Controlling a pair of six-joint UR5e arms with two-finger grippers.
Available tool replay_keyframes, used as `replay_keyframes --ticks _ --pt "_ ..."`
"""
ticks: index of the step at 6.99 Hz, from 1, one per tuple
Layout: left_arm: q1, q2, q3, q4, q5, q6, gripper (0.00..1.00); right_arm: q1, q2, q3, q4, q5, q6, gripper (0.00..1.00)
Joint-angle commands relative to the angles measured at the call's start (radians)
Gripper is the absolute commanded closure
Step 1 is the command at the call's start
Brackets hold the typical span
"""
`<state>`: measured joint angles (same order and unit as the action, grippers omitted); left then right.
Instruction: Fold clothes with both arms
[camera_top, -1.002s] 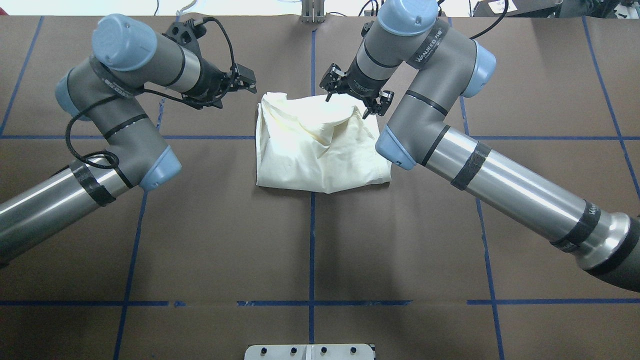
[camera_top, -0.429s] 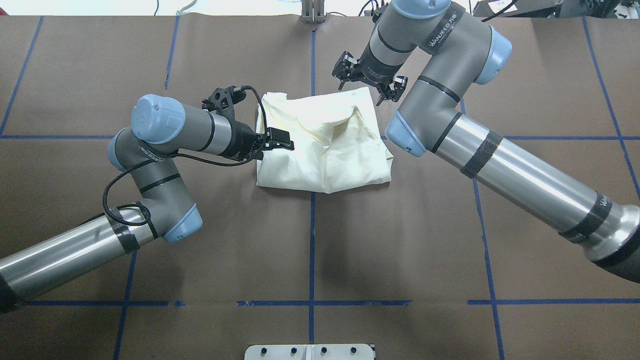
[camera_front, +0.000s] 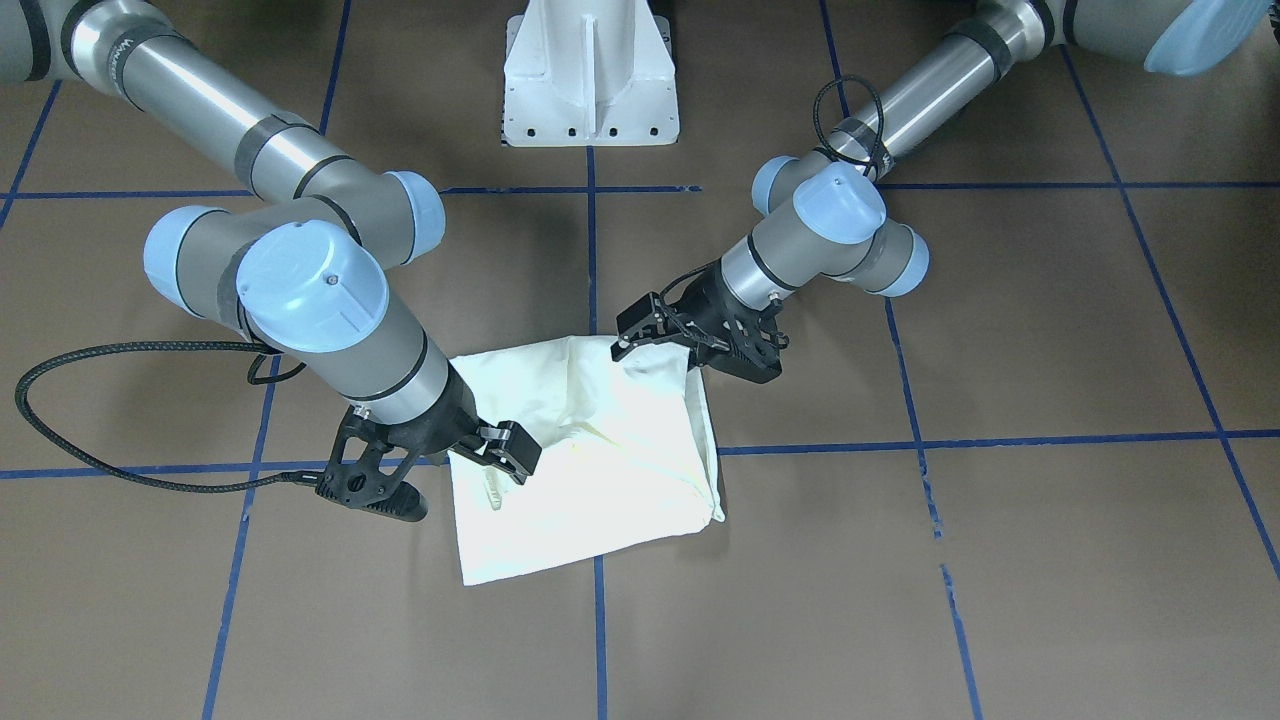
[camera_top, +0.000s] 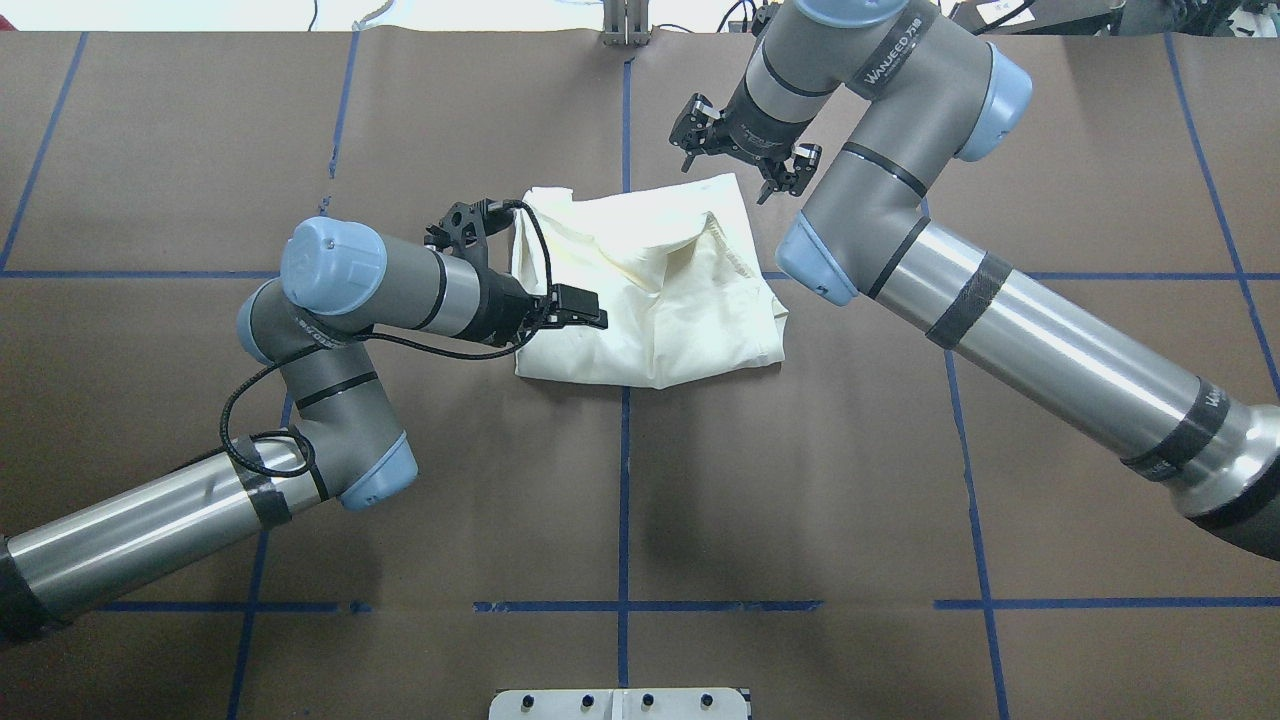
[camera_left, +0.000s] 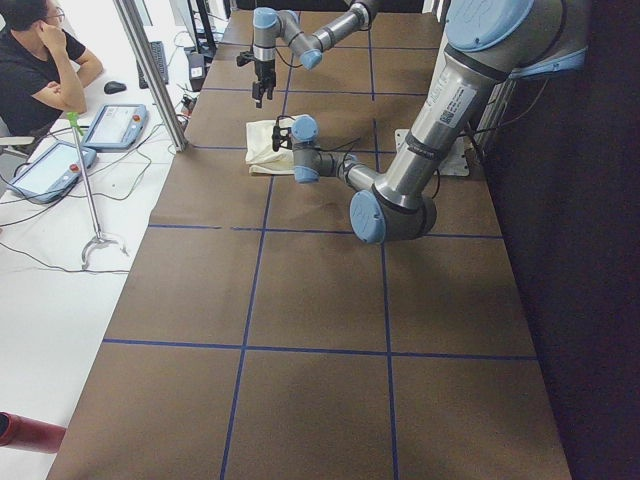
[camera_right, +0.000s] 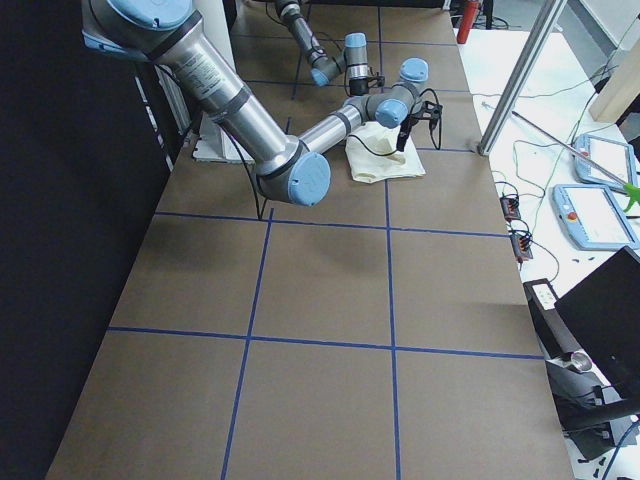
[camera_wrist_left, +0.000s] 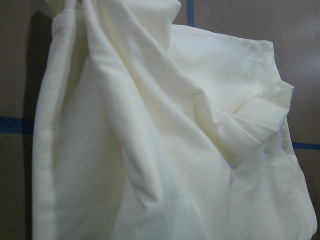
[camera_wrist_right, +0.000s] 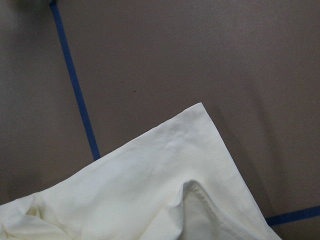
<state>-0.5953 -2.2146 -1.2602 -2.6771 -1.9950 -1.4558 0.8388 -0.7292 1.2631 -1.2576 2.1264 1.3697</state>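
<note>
Folded cream shirt (camera_top: 660, 300) lies mid-table (camera_top: 900, 450), toward the far edge. Left gripper (camera_top: 578, 303) over its left side, right gripper (camera_front: 510, 452) by its far-right corner. Both are open and empty.

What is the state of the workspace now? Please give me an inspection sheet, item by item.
Surface: brown table with a blue tape grid.
Job's things: cream shirt, loosely folded, no print showing.
Clutter: nothing seen.
Grippers: right gripper open above the shirt's far corner; left gripper over its left side, also open.
Cables: black cable looped on the left arm.
Surroundings: seated person and tablet-like devices beside the table.
</note>
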Motion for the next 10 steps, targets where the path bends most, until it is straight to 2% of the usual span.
replay_keyframes --ticks 1,2,3,5,6,8,10 --pt "0.055 0.075 -0.092 -0.023 -0.002 -0.001 0.00 0.005 -0.003 -0.002 0.000 0.000 -0.021 0.00" --pt "0.101 0.117 -0.149 -0.024 -0.002 -0.003 0.00 0.005 -0.003 -0.004 0.001 0.000 -0.023 0.00" --pt "0.126 0.119 -0.162 -0.050 -0.002 -0.005 0.00 0.005 -0.003 -0.004 0.001 -0.002 -0.023 0.00" --pt "0.127 0.166 -0.255 -0.072 -0.030 -0.043 0.00 0.003 -0.009 -0.014 0.001 -0.009 -0.052 0.00" --pt "0.099 0.182 -0.281 -0.063 -0.107 -0.043 0.00 0.000 -0.009 -0.014 0.001 -0.022 -0.053 0.00" --pt "-0.070 0.181 -0.280 0.052 -0.209 -0.005 0.00 -0.038 0.002 -0.024 -0.011 -0.113 -0.044 0.00" --pt "-0.168 0.179 -0.280 0.139 -0.246 0.089 0.01 -0.066 0.014 -0.031 -0.075 -0.118 0.041 0.00"
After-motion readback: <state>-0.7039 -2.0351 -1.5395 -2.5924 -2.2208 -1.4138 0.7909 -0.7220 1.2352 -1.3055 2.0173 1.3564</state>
